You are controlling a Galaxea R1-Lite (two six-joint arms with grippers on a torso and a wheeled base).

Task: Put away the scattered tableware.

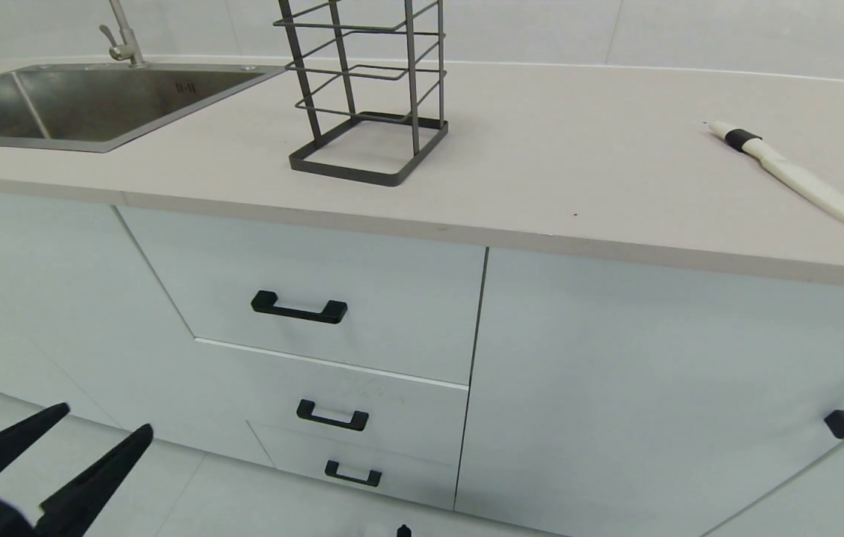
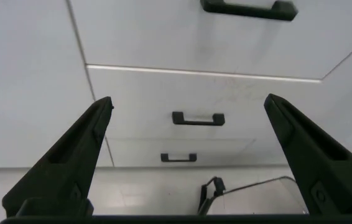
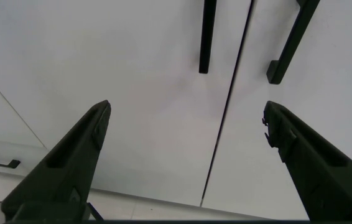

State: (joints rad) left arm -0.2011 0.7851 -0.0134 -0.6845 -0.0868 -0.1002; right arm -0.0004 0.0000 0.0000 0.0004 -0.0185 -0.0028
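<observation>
A cream-white utensil with a black band (image 1: 795, 179) lies on the countertop (image 1: 578, 164) at the far right. A dark wire rack (image 1: 368, 142) stands empty near the middle of the counter. My left gripper (image 1: 100, 426) hangs low at the left, in front of the cabinets and well below the counter. It is open with nothing between its fingers. In the left wrist view the left gripper (image 2: 188, 102) faces the drawer fronts. My right gripper (image 3: 186, 107) is open and empty too, facing two cabinet doors.
A steel sink (image 1: 86, 101) with a tap (image 1: 122, 37) is set into the counter at the back left. Below are three drawers with black handles (image 1: 299, 307), (image 1: 332, 416), (image 1: 353, 473). Cabinet doors with black handles (image 3: 208, 37) flank them.
</observation>
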